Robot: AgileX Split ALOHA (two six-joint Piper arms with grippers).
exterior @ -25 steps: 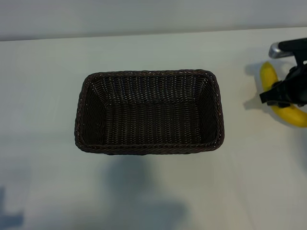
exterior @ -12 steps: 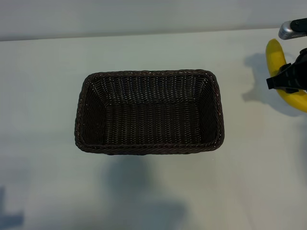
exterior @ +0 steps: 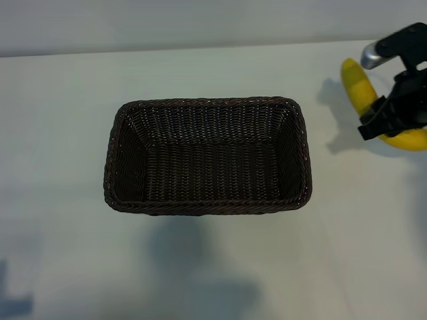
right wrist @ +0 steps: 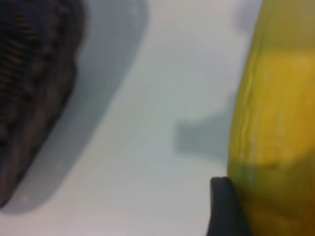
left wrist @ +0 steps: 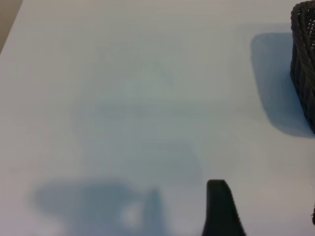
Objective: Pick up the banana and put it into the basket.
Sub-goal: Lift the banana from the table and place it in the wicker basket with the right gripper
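While the basket [exterior: 207, 155] sat empty mid-table, the right gripper [exterior: 385, 119] pinched the banana [exterior: 358, 87] off to its right, seemingly lifted, and the left gripper [left wrist: 222, 209] looked spread

Basket [exterior: 207, 155] — rough dark woven wicker; banana [exterior: 357, 87] — smooth, matt yellow skin.
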